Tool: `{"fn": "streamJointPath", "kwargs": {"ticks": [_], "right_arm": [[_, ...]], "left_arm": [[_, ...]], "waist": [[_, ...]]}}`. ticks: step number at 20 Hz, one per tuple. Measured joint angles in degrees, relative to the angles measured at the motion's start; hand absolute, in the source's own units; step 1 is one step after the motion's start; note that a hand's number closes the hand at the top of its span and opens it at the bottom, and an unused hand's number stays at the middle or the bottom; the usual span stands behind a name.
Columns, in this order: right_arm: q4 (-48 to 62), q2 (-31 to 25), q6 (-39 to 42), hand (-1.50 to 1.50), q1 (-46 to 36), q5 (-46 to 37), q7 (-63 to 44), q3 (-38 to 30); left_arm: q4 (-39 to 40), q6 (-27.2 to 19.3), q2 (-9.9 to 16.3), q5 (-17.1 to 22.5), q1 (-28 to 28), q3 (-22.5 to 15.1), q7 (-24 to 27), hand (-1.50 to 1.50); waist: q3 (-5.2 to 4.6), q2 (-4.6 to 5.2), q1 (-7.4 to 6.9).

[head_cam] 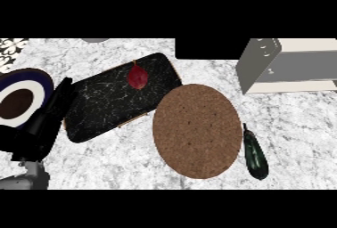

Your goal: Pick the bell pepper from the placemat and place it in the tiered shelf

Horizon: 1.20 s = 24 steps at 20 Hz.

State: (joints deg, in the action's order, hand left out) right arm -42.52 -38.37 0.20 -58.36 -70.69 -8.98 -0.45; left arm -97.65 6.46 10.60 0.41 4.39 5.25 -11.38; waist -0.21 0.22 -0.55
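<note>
A small dark-red bell pepper (pixel 137 76) lies on the far part of a black marbled rectangular mat (pixel 112 111), left of centre. The grey and cream tiered shelf (pixel 289 67) stands at the back right, and nothing shows on it. My left hand (pixel 38 127) comes in at the left edge with fingers straight, pointing away along the mat's left side. It is open, holds nothing, and is well short of the pepper. My right hand is out of view.
A bare brown oval placemat (pixel 197 131) fills the middle. A long dark-green vegetable (pixel 255 153) lies to its right. A navy-rimmed plate (pixel 16 102) with a brown centre sits at the far left, partly behind my hand. A black block (pixel 207 49) stands at the back.
</note>
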Motion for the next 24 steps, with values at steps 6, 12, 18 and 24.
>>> {"fn": "streamJointPath", "kwargs": {"ticks": [6,12,18,24], "right_arm": [[0.5,-2.0,5.4,-1.50,-2.2,-1.9,-3.6,-0.4],[-2.2,0.0,2.4,-1.50,-5.4,2.6,-6.5,-6.3],[-6.4,-0.1,1.8,-1.50,-10.5,8.8,-10.0,-13.5],[-9.3,-2.7,2.8,-1.50,-14.8,16.3,-17.1,-23.5]], "left_arm": [[0.4,0.1,0.2,0.0,0.8,0.4,-0.6,0.00],[0.6,-0.2,-0.6,-0.5,0.1,0.0,0.1,0.00],[0.7,0.3,-0.5,-0.2,-0.8,0.3,0.7,0.00],[0.2,0.2,-0.2,0.0,-0.8,0.9,0.3,0.00]], "waist": [[0.15,-0.16,0.13],[0.20,-0.24,0.13],[0.19,-0.43,0.36],[0.21,-0.71,0.95]]}}
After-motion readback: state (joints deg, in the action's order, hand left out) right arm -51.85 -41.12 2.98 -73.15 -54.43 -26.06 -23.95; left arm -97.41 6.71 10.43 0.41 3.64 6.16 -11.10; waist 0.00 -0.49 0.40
